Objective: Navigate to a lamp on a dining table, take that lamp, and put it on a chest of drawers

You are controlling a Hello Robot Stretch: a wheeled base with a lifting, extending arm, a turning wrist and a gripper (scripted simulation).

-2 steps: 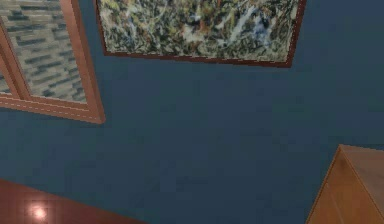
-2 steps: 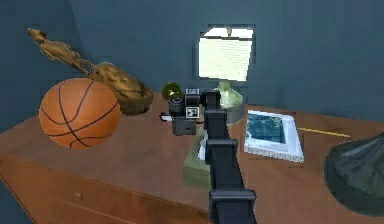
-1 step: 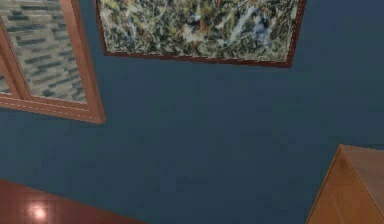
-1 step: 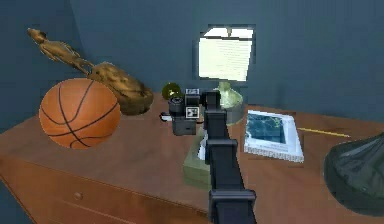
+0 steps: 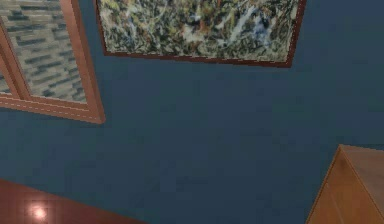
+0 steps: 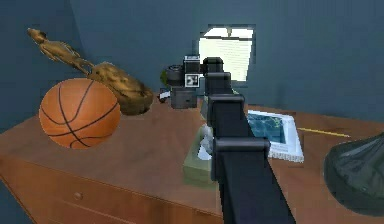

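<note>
Plainly, the gripper [image 6: 173, 83] hangs above the wooden chest of drawers [image 6: 130, 162], near an orange basketball [image 6: 80, 112]. A pale-shaded lamp [image 6: 228, 52] shows just behind the arm's [image 6: 238, 160] end — whether the gripper holds it, or how its claw is set, I cannot tell.

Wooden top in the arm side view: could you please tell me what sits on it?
An orange basketball, a brown gnarled sculpture, a white-edged book, a thin yellow pencil and a dark grey rounded shape. The dark arm bar covers part of a pale green box.
</note>
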